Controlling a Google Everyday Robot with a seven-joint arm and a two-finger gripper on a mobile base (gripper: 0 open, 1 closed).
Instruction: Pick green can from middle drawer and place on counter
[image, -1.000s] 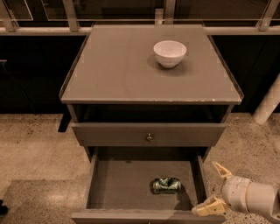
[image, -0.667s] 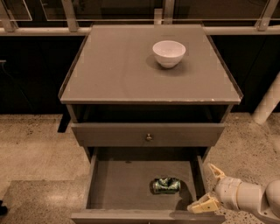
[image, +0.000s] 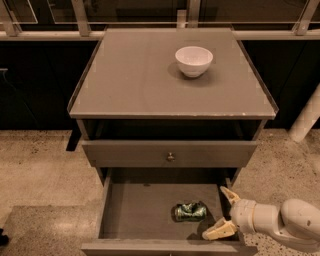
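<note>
The green can (image: 190, 211) lies on its side on the grey floor of the open middle drawer (image: 135, 210), right of centre and near the front. My gripper (image: 223, 212) comes in from the lower right on a white arm. It is open, with one pale finger (image: 229, 194) above and the other (image: 218, 230) below. It hangs over the drawer's right side, just right of the can and apart from it. The counter (image: 135, 75) is the flat grey-brown cabinet top above.
A white bowl (image: 194, 60) stands on the counter at the back right. A closed drawer front with a small round knob (image: 170, 156) sits above the open drawer. Speckled floor lies around the cabinet. A white post (image: 306, 120) stands at the right.
My gripper has moved left, from beside the drawer's right wall to over the drawer, closer to the can. The can and bowl have not moved.
</note>
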